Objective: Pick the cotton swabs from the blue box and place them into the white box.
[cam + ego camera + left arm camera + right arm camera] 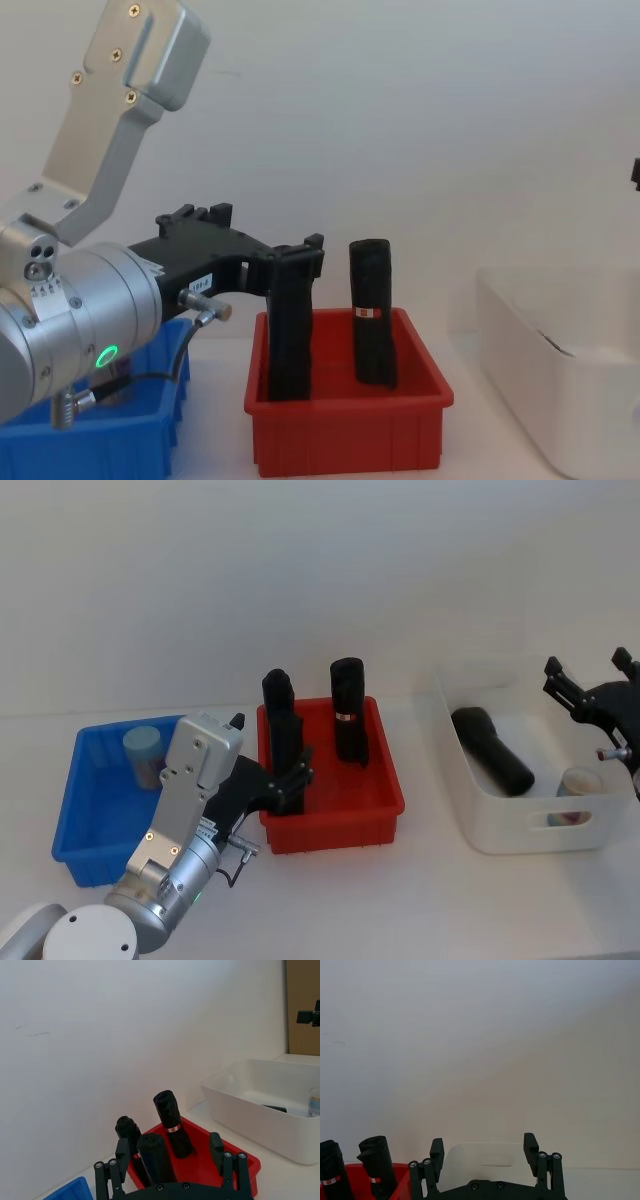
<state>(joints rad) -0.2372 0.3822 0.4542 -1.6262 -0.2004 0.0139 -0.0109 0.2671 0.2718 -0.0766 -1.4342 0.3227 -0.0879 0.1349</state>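
Observation:
One tub of cotton swabs (143,755) stands in the far part of the blue box (85,840). Another tub of cotton swabs (578,781) sits in the near right corner of the white box (470,810), also seen as the tub (314,1102) in the left wrist view. My left gripper (298,775) hangs open and holds nothing at the red bin's left side, right of the blue box. In its wrist view the left gripper (169,1145) points over the red bin. My right gripper (588,665) is open and holds nothing above the white box's far right side.
A red bin (335,815) between the two boxes holds three upright black rolls (348,708). A black cylinder (492,748) lies in the white box. A white wall runs close behind. Bare table lies in front of the boxes.

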